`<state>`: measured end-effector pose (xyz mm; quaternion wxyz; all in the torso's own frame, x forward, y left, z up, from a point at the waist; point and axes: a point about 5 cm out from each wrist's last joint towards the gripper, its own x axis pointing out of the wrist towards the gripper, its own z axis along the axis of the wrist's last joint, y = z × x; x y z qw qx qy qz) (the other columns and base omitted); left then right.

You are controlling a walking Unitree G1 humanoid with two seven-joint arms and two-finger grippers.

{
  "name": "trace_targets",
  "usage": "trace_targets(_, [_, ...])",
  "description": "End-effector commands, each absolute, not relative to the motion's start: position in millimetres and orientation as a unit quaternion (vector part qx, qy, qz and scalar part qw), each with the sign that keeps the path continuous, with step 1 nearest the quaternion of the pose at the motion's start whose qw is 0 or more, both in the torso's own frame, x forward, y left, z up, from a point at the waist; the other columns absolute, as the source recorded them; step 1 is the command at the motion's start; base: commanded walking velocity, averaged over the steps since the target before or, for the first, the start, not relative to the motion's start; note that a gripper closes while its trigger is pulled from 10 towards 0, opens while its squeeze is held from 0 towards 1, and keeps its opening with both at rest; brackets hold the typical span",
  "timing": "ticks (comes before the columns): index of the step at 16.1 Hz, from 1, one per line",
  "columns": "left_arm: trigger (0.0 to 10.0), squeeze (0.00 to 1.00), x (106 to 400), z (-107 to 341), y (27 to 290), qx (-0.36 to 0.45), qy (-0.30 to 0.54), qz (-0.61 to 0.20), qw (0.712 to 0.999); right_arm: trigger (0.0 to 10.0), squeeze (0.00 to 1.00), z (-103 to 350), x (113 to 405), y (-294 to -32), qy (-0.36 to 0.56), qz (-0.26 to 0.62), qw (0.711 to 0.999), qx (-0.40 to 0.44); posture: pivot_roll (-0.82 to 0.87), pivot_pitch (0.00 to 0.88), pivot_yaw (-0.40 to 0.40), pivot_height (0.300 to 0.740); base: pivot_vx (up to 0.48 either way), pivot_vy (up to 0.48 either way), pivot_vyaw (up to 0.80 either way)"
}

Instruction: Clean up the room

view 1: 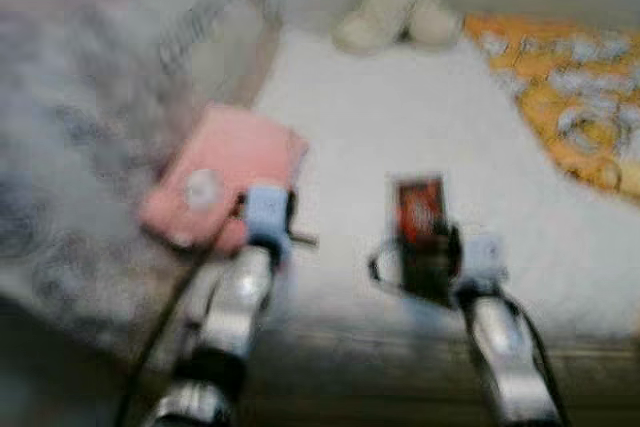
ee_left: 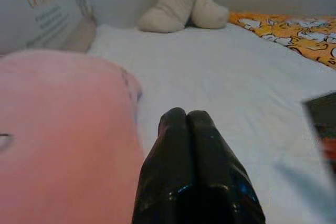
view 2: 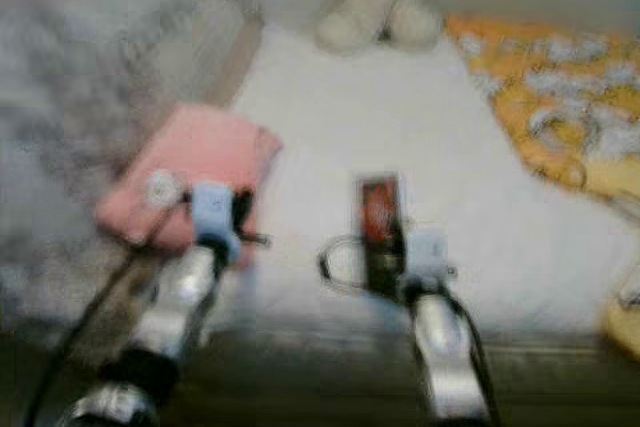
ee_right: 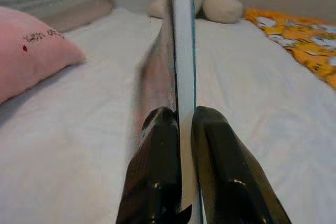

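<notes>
My right gripper (ee_right: 181, 121) is shut on a thin book (ee_right: 181, 35), held edge-on between the fingers above the white bed (view 1: 420, 127). In the eye views the book (view 1: 420, 215) shows a dark cover with red on it, near the bed's front edge. My left gripper (ee_left: 186, 119) is shut with nothing in it, close beside a pink pillow (view 1: 225, 182) on the bed's left side. A cream plush toy (view 1: 395, 2) sits at the far end of the bed.
An orange patterned blanket (view 1: 570, 87) covers the bed's right side. A grey patterned pillow (view 1: 90, 117) lies at the left, with a printed cushion (ee_left: 42, 9) behind the pink pillow. The eye views are blurred.
</notes>
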<state>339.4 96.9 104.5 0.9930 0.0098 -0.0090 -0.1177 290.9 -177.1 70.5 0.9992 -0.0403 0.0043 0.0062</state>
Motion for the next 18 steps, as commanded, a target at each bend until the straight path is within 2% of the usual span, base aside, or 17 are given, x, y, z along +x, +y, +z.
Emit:
trace_targets(1, [10.0,0.0,344,117,102,0.008,-0.042,-0.108,0.993,0.0,0.0,86,297,-175,-0.032,0.009,0.999,-0.032,0.09,0.0,0.017,0.74,0.0,0.0,0.0])
trace_targets(4, [10.0,0.0,349,132,94,-0.024,-0.071,-0.13,0.989,0.0,0.0,93,303,-171,-0.049,0.019,0.999,-0.009,0.08,0.0,0.023,0.74,0.11,0.0,0.0])
trace_targets(18, [10.0,0.0,347,117,103,-0.034,-0.04,-0.117,0.992,0.0,0.0,91,306,-167,-0.037,0.047,0.998,-0.02,0.1,0.0,0.0,0.74,0.463,0.02,0.0])
